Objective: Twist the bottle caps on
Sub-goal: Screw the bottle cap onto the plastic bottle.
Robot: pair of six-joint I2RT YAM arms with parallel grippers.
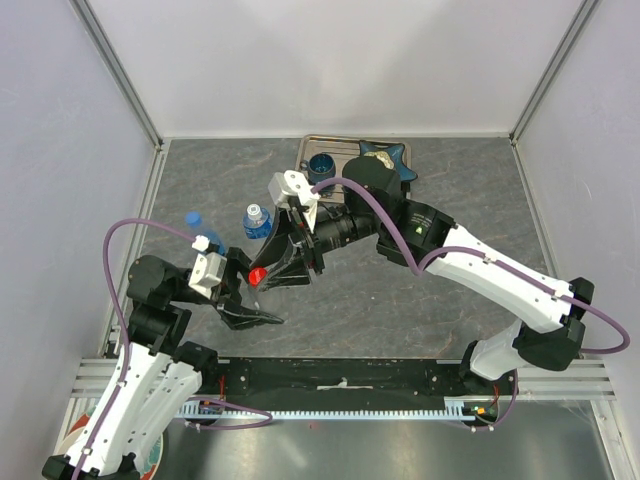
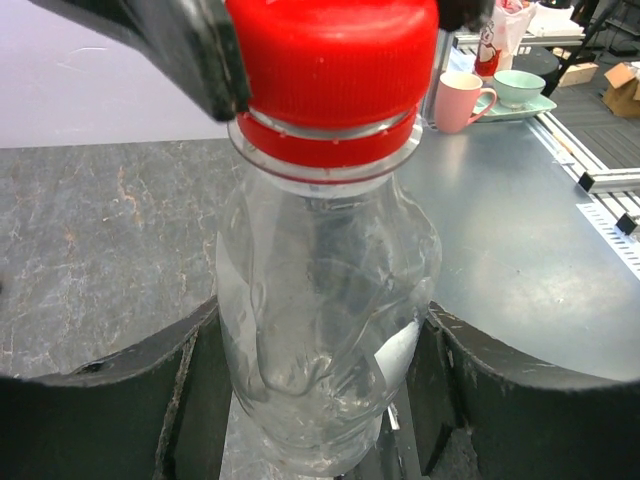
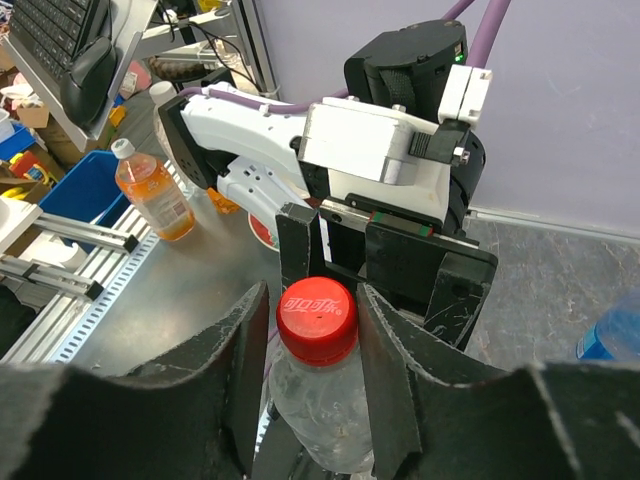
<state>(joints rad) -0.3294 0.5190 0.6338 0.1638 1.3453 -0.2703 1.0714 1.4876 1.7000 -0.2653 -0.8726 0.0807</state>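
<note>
The left gripper is partly open around a clear, crumpled bottle. Its two dark fingers stand one on each side of the bottle's lower body, and their inner faces touch the plastic, so the bottle is held between them. The neck rises up and out of this grip. I cannot tell whether the bottle's base rests on the table.

The red cap sits level on the bottle's neck, directly above the left gripper. A red ring lies just under the cap, with the clear neck collar below that.

The right gripper comes in from the other side and sits over the top of the same bottle. Its jaws are narrow, with the cap between them. Its black fingers flank the cap, but only one appears to touch the ribbed side. The cap's flat top, with raised lettering, faces the right wrist. From above, the two grippers meet at this one spot, with the right one on top of the left.

Beyond the left gripper, away from the arm bases, two more bottles stand on the table, apart from both grippers. One has a blue cap. The other, blue-labelled, is just beside the right gripper's wrist. Further beyond the right wrist, a dark blue cup sits on a tray.
</note>
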